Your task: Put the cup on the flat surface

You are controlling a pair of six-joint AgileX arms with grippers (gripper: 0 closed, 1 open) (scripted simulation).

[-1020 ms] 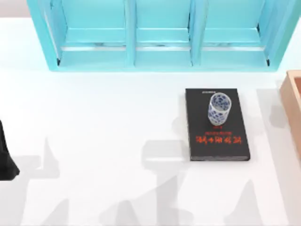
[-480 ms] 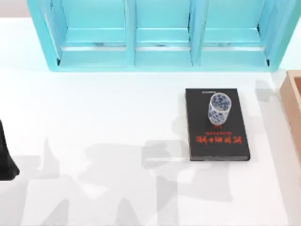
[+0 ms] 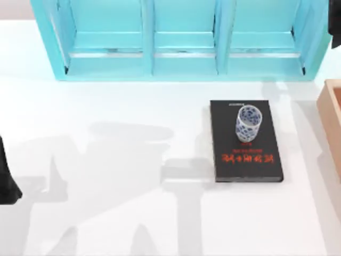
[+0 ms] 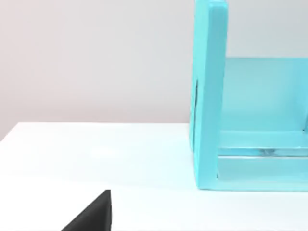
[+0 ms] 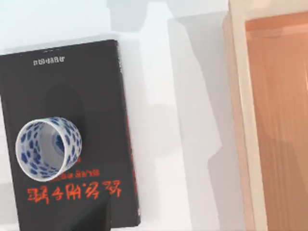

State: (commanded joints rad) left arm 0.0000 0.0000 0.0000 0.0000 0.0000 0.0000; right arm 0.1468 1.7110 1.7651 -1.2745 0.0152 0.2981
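Rendered tabletop scene: glossy white table (image 3: 106, 133), turquoise shelf (image 3: 181, 37).

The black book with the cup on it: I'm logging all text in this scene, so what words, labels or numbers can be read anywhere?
Black book, red lettering across the cover: stylised characters, not readable.
Black book, small pale line near one short edge: too small to read.
White cup with blue blotches: pattern only, no text.
Turquoise shelf unit, white glossy tabletop: none.

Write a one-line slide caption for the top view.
Cup upright on black book, not yet on the white tabletop; turquoise shelf unit behind.
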